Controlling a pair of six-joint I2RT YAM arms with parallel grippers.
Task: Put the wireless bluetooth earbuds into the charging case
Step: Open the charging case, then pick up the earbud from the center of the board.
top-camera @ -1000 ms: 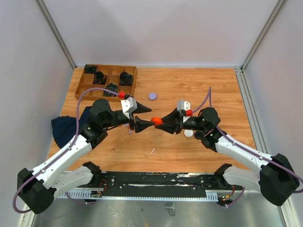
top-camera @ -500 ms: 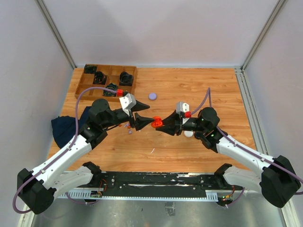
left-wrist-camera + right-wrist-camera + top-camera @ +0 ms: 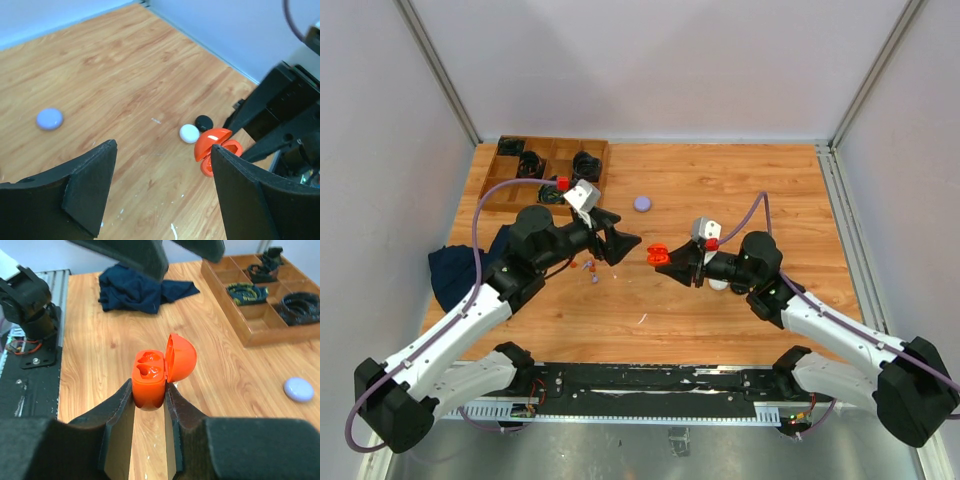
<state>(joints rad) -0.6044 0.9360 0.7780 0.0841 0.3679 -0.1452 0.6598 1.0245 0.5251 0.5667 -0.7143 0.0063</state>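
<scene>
The left gripper (image 3: 623, 247) has drawn back, jaws spread and empty; the right gripper (image 3: 149, 395) clamps the orange charging case (image 3: 149, 375), its lid now open for loading

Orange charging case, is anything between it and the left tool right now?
Nothing visible. Only open air separates the left tool from the orange charging case, which the right tool holds with its lid open.

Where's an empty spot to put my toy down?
Bare wood: the far right corner past the purple case, and the near strip along the black rail. Crowded: the middle around the orange case, and the left by the tray and cloth.
</scene>
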